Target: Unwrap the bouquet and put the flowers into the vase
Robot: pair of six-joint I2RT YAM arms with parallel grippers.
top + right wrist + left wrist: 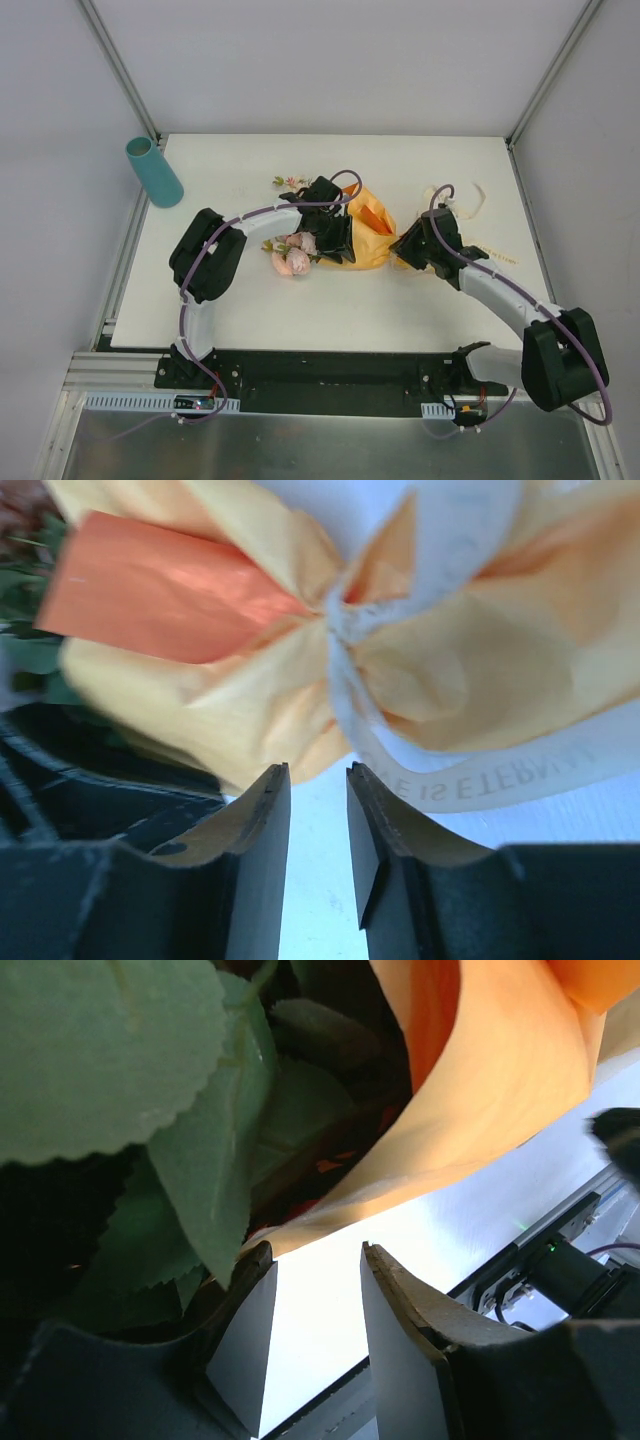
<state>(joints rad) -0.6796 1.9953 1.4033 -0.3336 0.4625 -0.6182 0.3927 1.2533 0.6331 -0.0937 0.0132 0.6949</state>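
While ribbon (pixel 470 780) binds bouquet (pixel 372 235) (knot tight), leaves (pixel 100 1050) crowd left jaws.

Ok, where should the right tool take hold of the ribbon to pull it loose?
Probably the ribbon by its free printed tail: it trails loose just ahead of the right tool, while the knot is cinched into the bouquet. Come low from the tied end.

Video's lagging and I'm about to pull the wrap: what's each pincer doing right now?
Left pincer: open, holding nothing, beside the leaves of the bouquet.
Right pincer: open, holding nothing, just short of its tied end.
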